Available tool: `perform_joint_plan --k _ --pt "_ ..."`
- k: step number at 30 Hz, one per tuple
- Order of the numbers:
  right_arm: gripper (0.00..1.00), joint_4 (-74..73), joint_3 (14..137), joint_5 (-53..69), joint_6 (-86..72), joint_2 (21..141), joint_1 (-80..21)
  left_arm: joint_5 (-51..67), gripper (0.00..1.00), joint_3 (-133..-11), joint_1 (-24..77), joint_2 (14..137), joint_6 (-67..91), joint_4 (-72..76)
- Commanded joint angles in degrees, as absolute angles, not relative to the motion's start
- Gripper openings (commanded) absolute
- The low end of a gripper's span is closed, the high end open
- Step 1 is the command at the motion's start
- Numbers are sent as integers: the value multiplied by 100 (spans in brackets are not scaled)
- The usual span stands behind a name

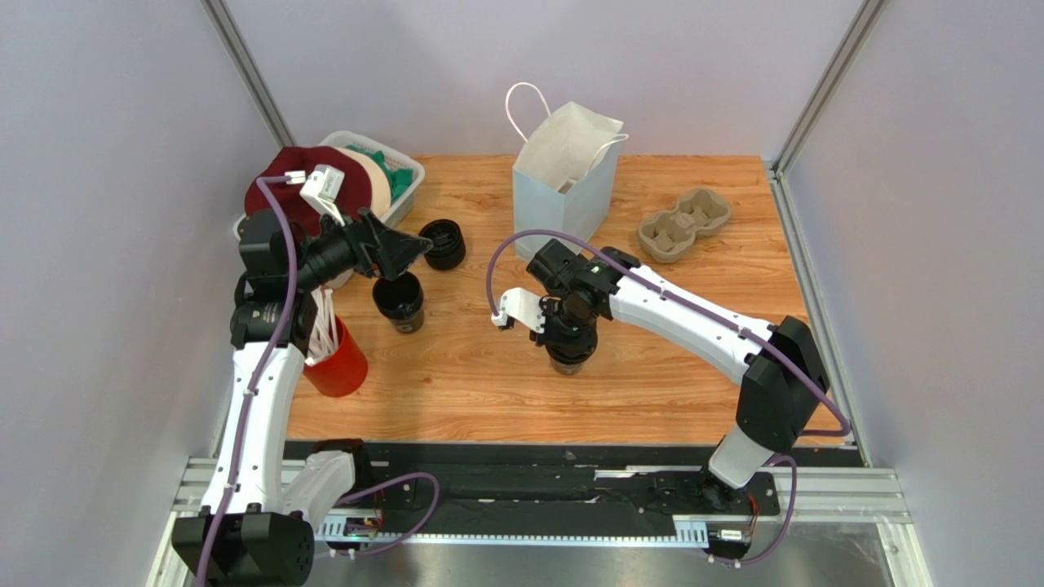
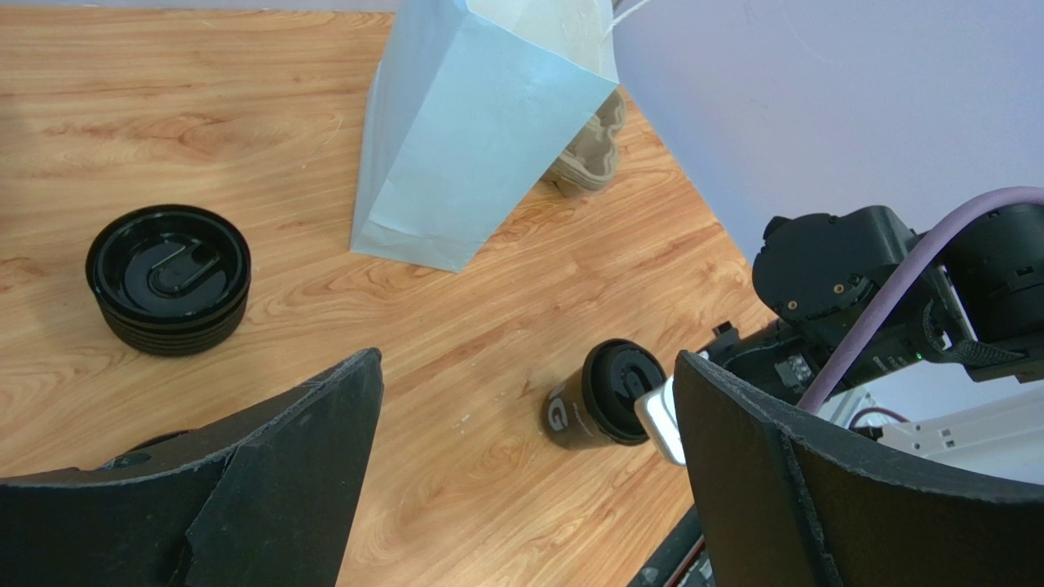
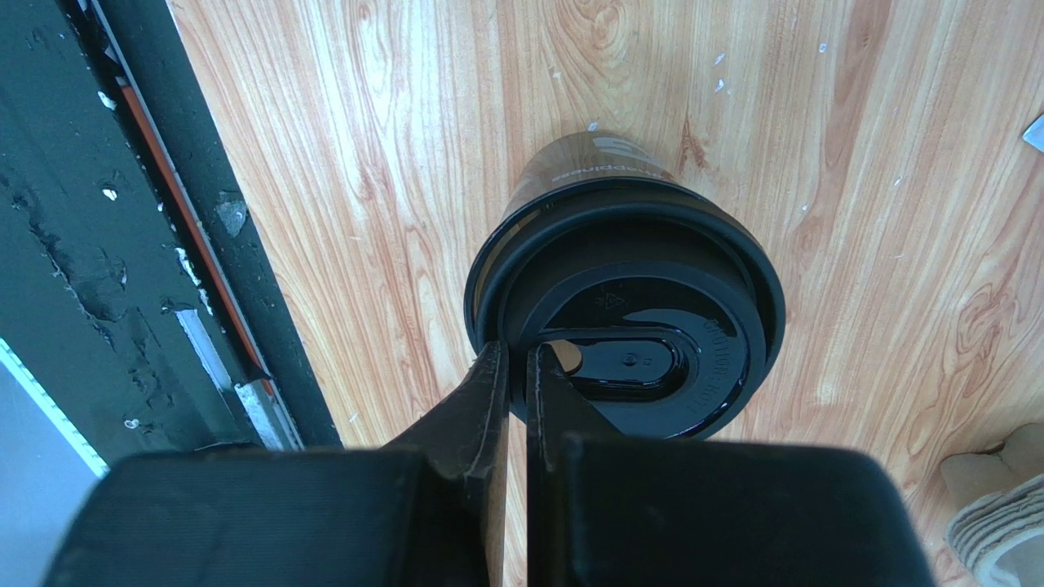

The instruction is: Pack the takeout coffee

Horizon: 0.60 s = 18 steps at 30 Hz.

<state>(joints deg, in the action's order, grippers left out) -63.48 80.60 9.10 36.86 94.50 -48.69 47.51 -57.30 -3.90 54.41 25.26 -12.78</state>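
The takeout coffee is a small dark cup standing upright mid-table with a black lid on it. My right gripper hangs straight over it. Its jaws are shut on the lid's raised rim, one finger outside the edge and one on top. My left gripper is open and empty, held above the table to the left, just over a second dark cup that has no lid. The pale-blue paper bag stands open at the back.
A stack of black lids lies by the left gripper. A grey pulp cup tray sits right of the bag. A red cup of white straws stands near the left arm. A white bin is at the back left.
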Motion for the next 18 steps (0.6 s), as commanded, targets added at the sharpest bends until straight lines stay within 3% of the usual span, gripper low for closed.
perform_joint_plan --k 1,18 --pt "0 -6196 8086 984 3665 9325 -4904 4816 96 -5687 -457 5344 2549 -1046" --pt "0 -6161 8051 958 3683 9360 -4931 4834 96 -5669 -466 5361 2566 -1028"
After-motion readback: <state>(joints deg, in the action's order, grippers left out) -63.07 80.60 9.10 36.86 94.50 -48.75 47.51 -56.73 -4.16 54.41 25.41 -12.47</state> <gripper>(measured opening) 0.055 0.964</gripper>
